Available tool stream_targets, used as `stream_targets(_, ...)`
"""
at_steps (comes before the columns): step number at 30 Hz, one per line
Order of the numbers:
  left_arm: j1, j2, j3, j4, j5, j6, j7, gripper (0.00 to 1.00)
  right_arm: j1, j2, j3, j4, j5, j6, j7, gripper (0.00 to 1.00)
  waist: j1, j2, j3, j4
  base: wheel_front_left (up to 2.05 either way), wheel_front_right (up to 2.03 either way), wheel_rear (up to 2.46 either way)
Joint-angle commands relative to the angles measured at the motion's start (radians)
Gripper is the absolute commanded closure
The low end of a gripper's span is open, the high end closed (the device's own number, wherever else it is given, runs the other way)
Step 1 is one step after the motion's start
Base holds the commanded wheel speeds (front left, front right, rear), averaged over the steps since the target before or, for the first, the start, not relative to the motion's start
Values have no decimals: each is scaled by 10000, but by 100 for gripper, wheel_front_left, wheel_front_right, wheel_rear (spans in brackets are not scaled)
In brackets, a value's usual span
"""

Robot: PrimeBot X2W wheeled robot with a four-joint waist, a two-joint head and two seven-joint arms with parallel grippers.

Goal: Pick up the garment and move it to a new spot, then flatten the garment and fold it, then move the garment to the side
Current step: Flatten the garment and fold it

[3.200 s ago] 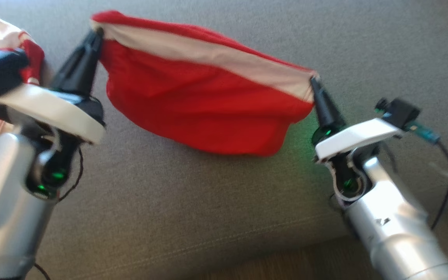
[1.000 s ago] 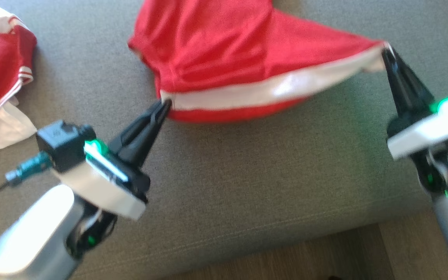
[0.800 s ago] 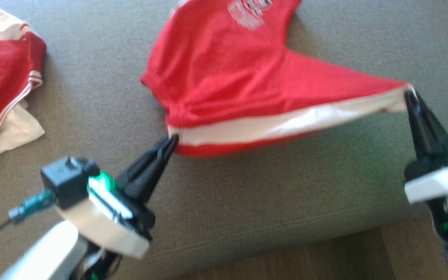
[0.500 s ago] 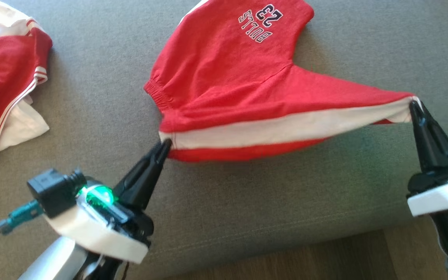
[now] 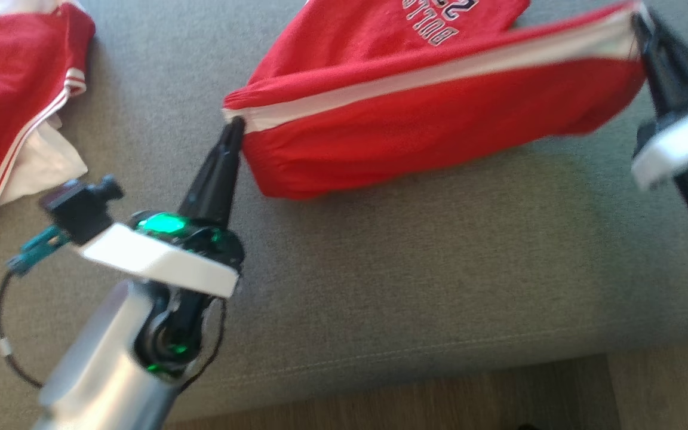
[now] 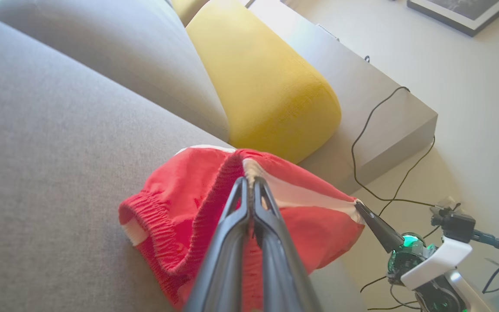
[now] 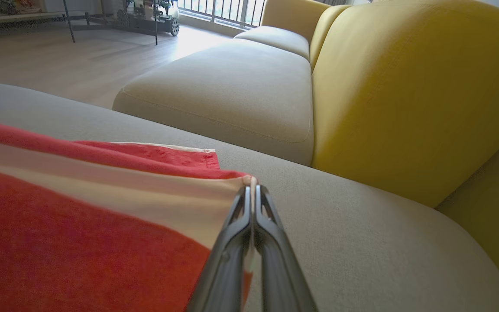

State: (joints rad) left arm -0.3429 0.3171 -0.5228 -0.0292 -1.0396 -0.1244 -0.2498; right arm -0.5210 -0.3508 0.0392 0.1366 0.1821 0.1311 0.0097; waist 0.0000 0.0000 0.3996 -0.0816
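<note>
1. Red cloth shorts with a white stripe (image 5: 415, 119) stretch over the grey sofa seat (image 5: 380, 286), at twelve o'clock.
2. Left pincer (image 5: 235, 124) clamps their nine o'clock end.
3. Right pincer (image 5: 636, 21) clamps their two o'clock end.

Grey fabric sofa seat (image 5: 380, 269) across most of the head view, with a stitched seam along its front edge. Below that edge, a strip of brown wooden floor (image 5: 439, 400). At the upper left, lying crumpled on the seat, a second red garment (image 5: 15, 89) with thin white stripes and a white lining.

In the left wrist view, a mustard-yellow cushion (image 6: 267, 86) set against the grey backrest, just beside a pale grey armrest block (image 6: 383, 108). Black cable (image 6: 353, 156) draped down the side of that block to the pale floor. Dark-framed picture (image 6: 461, 13) in the top right corner.

In the right wrist view, a beige seat section (image 7: 232, 86) next to the yellow cushion, sunlit floorboards (image 7: 80, 56) to its left, and a railing (image 7: 228, 11) at the far end.
</note>
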Motion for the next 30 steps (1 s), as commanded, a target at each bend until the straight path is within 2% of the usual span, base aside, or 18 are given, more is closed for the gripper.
stream_targets(1,-437,-84,295,49,-208,-63,-120,100,-750,-26,163,313,-171,-4,39,100,0,0,239,155,0,0,0)
stream_targets(7,-1334,-957,48,1112,-1037,-63,-73,100,-3125,53,623,2847,-628,-4,-26,100,0,0,841,673,0,0,0)
stream_targets(13,-1890,-1537,158,1257,-2163,-63,-103,100,-5445,202,1387,5182,-740,-4,-439,100,0,0,1465,1234,0,0,0)
stream_targets(16,-2021,-1587,208,1177,-2707,-63,-107,100,-6284,367,1818,5985,-768,-4,-598,100,0,0,1750,1329,0,0,0)
stream_targets(24,-2466,-1471,197,1281,-2957,-63,-115,100,-7779,556,2500,7544,-1087,-4,-1092,100,0,0,2264,1548,0,0,0)
stream_targets(30,-2855,-1609,300,1618,-2303,-63,-118,100,-8667,600,2668,8530,-1368,-4,-1535,100,0,0,2596,1759,0,0,0)
